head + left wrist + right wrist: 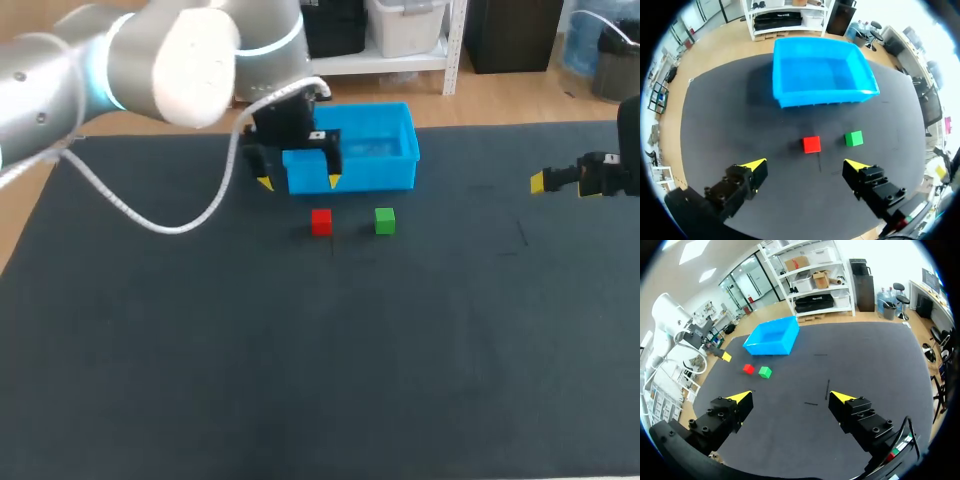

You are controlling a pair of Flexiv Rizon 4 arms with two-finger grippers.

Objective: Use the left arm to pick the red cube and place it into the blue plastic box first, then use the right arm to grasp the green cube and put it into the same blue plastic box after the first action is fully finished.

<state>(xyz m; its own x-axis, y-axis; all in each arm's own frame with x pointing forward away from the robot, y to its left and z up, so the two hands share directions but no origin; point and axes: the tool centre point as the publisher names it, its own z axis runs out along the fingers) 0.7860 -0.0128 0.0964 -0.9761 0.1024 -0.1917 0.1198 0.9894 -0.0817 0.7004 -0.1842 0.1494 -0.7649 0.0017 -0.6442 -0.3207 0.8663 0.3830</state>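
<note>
A red cube [321, 221] and a green cube [385, 221] lie side by side on the dark mat, just in front of the empty blue plastic box [398, 175]. My left gripper [299, 183] hangs open in the air above the mat in front of the box, nothing between its fingers. In the left wrist view the red cube [811, 144] lies ahead of the open left gripper [807, 164], the green cube [854, 138] beside it, the box [785, 95] beyond. My right gripper [540, 182] stays open at the far right, well away from the cubes [748, 369] [765, 372].
The dark mat [300, 360] covers the whole table. A white cable [150, 215] loops down from my left arm over the mat's left part. Short dark marks [828, 388] lie on the mat ahead of the right gripper.
</note>
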